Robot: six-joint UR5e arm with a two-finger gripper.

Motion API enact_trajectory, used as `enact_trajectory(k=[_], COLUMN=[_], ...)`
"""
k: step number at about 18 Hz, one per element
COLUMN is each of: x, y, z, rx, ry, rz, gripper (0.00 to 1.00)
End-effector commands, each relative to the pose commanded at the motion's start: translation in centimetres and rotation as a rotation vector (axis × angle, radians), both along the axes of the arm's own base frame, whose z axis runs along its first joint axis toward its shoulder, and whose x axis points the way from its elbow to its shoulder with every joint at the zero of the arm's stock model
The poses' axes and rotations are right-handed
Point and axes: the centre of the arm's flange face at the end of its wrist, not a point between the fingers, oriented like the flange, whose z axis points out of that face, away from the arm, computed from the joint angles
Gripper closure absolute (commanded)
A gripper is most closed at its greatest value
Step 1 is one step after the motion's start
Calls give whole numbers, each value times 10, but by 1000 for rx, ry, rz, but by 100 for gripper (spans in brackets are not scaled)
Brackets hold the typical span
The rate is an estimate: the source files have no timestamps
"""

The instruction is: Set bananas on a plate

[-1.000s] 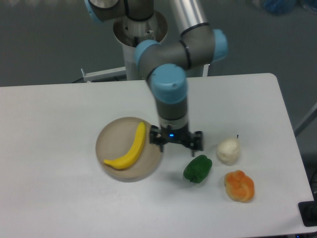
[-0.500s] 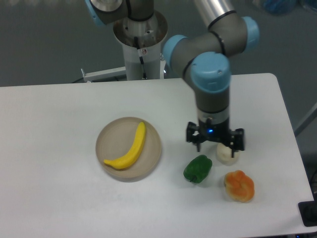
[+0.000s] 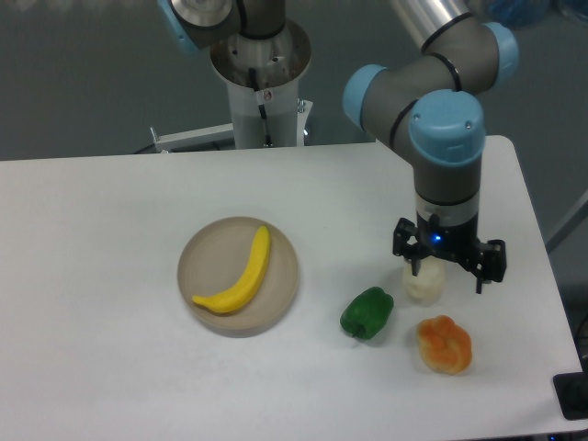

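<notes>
The yellow banana (image 3: 241, 275) lies diagonally on the round beige plate (image 3: 211, 253) at the table's middle left. My gripper (image 3: 447, 274) hangs far to the right of the plate, above a white fruit (image 3: 423, 282). Its jaws stand open and hold nothing. The gripper is well apart from the banana and the plate.
A green pepper (image 3: 367, 312) lies right of the plate. A lumpy orange-brown bread roll lies near the front right. The white fruit sits partly under the gripper. The arm's base column (image 3: 264, 83) stands behind the table. The table's right edge is close to the gripper.
My gripper has moved to the right, from beside the plate's right rim to above the white fruit. The banana stays on the plate.
</notes>
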Motion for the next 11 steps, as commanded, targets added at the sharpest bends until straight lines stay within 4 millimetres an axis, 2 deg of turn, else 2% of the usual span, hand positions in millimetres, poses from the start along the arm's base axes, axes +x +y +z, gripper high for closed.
enact_trajectory(k=[11], x=[-8], y=[7], z=[-3], rx=[3], ry=[9], rz=[-8], gripper=[0])
